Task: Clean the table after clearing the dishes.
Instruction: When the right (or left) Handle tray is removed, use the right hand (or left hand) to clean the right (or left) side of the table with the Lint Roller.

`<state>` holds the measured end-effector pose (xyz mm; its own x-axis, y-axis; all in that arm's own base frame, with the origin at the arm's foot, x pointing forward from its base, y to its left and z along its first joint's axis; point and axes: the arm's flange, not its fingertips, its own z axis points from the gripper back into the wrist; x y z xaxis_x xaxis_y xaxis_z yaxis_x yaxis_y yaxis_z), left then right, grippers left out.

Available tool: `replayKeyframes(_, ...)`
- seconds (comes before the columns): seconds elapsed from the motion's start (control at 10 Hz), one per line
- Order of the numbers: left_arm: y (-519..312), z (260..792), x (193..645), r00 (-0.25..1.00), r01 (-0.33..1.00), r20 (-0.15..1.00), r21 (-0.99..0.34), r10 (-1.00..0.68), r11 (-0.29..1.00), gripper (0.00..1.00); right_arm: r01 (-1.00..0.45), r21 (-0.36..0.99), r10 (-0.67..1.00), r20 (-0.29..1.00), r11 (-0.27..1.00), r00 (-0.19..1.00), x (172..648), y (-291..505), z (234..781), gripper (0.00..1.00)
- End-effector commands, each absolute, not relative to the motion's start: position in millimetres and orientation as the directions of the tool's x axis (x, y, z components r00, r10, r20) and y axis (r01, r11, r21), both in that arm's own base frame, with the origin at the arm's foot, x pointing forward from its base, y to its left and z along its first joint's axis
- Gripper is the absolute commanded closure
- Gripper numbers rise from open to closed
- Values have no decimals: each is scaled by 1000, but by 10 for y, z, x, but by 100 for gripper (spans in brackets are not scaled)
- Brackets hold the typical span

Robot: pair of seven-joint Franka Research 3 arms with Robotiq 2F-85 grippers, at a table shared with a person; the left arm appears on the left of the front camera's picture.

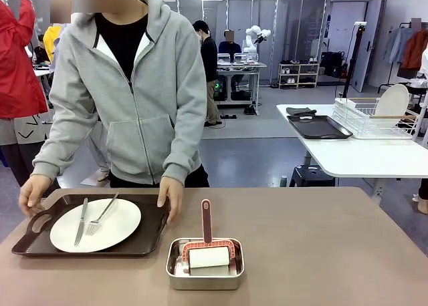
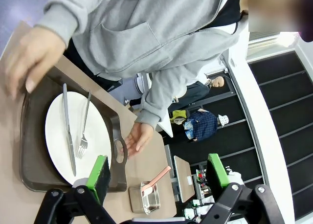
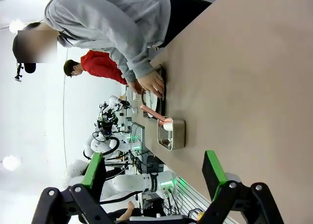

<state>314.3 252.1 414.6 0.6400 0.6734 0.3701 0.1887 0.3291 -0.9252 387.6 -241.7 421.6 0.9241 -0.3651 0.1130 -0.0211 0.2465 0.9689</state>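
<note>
Taupe-brown matte rectangular table (image 1: 334,239) runs across the front view, open workshop floor behind it. At its far edge stands a person in a grey zip hoodie (image 1: 134,85), leaning in. On the table's left part I see a dark brown rectangular handled tray (image 1: 150,242) carrying a round white plate (image 1: 120,222); a metal knife (image 1: 81,222) and a metal fork (image 1: 101,219) lie side by side on the plate, the fork angled a bit. One hand (image 1: 33,192) rests on the tray's far left corner, the other hand (image 1: 170,199) on its far right corner. Just beside the tray's near right corner, about mid-table, sits a small steel rectangular pan (image 1: 204,281) holding a white roller with a red frame and handle (image 1: 208,258), the handle pointing away from me; I cannot tell if pan and tray touch. The rest of the tabletop, to the right, is bare. In the left wrist view the left gripper (image 2: 159,177) hangs above the tray end of the table, green pads spread wide, nothing between them. In the right wrist view the right gripper (image 3: 152,172) is also released, jaws apart and empty, over bare tabletop well apart from the pan. Behind, at right, a smaller white table (image 1: 361,156) holds a white wire rack (image 1: 374,122) and a black tray (image 1: 319,127).
</note>
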Motion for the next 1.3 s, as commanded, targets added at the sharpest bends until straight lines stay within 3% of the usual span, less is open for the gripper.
replayKeyframes(0.0,2557,4176,3144,629,206,375,-925,681,319,0,-15,969,-379,111,246,919,3873,-2410,4234,0)
replayKeyframes(1.2,2557,4176,3144,629,206,375,-925,681,319,0,-15,969,-379,111,246,919,3873,-2410,4234,0)
